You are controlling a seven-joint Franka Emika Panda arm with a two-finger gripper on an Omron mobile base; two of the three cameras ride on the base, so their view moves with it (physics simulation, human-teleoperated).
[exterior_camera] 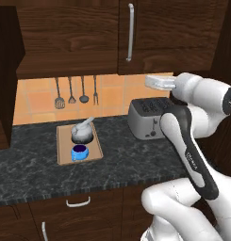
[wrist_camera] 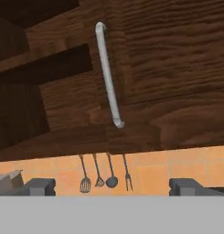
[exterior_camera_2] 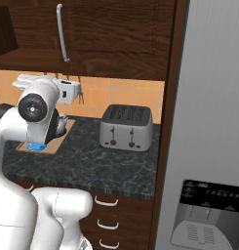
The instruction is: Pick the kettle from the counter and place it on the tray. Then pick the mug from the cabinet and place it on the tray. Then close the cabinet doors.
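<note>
The kettle [exterior_camera: 82, 131] and the mug [exterior_camera: 79, 152] both sit on the tray [exterior_camera: 63, 149] on the worktop [exterior_camera: 136, 155]. The gripper [wrist_camera: 111, 186], wide open and empty, faces the cabinet door's bar handle [wrist_camera: 108, 75], probably to close the cabinet doors.

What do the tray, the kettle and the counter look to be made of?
Tray: light wood, matte, going by its pale tan colour and raised rim. Kettle: apparently silver-grey metal with a dull sheen. Counter: dark marbled stone, or a stone-look surface, black with white flecks.
</note>
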